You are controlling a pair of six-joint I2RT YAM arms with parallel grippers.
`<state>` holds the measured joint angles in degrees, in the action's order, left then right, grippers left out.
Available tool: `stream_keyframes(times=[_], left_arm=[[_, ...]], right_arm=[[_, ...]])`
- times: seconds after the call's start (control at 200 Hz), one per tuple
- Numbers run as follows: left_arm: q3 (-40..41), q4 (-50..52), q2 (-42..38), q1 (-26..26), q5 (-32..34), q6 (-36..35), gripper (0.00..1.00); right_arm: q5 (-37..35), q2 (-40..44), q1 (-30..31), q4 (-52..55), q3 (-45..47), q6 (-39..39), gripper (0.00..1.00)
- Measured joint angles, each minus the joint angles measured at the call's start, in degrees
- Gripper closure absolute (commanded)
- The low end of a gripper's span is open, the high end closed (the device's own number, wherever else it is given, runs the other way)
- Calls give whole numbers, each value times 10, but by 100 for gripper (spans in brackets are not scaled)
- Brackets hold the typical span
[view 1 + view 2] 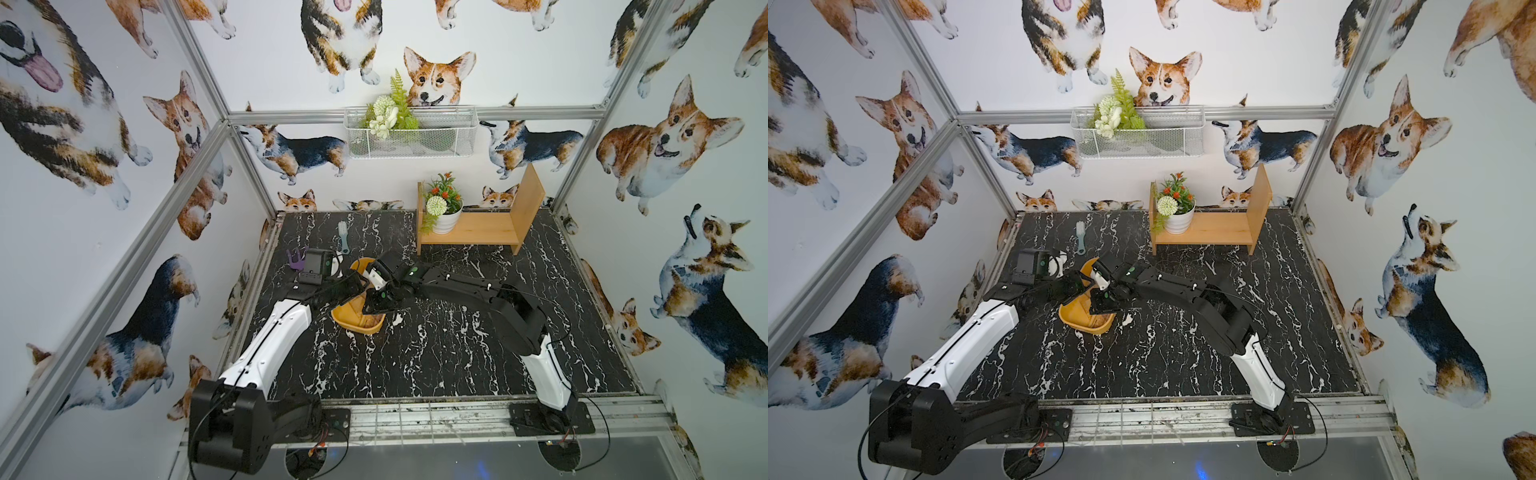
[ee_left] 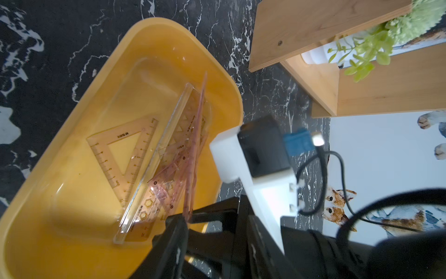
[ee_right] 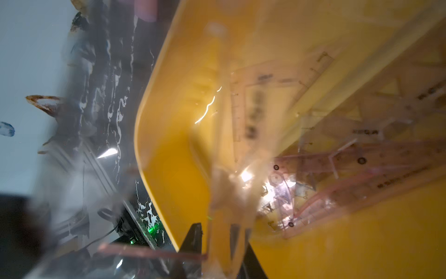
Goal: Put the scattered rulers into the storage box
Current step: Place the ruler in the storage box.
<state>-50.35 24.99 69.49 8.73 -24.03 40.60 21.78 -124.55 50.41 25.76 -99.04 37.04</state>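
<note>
Because the left gripper (image 1: 355, 286) and right gripper (image 3: 222, 238) crowd over the storage box (image 1: 353, 326) at mid-table, both top views hide most of it. Only its near end and a sliver of far rim show. The left wrist view looks into it. The rulers (image 2: 154, 164) lie inside: a set square (image 2: 123, 154), a clear straight one beside it, and pinkish ones partly behind the right gripper. Blur smears the right wrist view; a clear strip stands between that gripper's fingers, gripped or not I cannot tell. The left gripper is a dark mass at the box's rim, finger spacing unreadable. Beyond, a purple fork (image 1: 297, 259) shows only in part.
</note>
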Motion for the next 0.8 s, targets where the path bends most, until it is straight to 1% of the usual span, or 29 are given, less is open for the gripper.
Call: stream_keyframes(times=[0.05,0.29,0.345,0.355,0.385,0.475,0.535,0.646,0.746,0.801], left_arm=[[1,3,-2,-1,0,-4,52],[-2,42,-13,-24,-5,-24,52],[-7,55,-13,-30,-8,-29,52],[-7,57,-13,-31,-9,-30,52],[-10,61,-13,-33,-10,-33,53],[-15,68,-10,-39,-10,-42,58],[-21,76,-5,-42,-14,-48,62],[-34,87,2,-53,-19,-57,71],[-50,89,14,-60,-28,-67,78],[-57,91,20,-65,-37,-72,83]], right_arm=[[3,-1,-3,0,0,2,82],[-2,-7,-12,-3,0,9,86],[-2,-8,-13,-5,0,13,79],[-2,-8,-13,-5,0,13,76],[-2,-8,-13,-7,0,14,70],[-1,-6,-13,-10,0,11,59],[-1,3,-13,-15,5,9,55],[-2,37,-13,-21,30,0,54],[5,78,-22,-39,80,-1,52],[10,100,-31,-54,113,2,52]])
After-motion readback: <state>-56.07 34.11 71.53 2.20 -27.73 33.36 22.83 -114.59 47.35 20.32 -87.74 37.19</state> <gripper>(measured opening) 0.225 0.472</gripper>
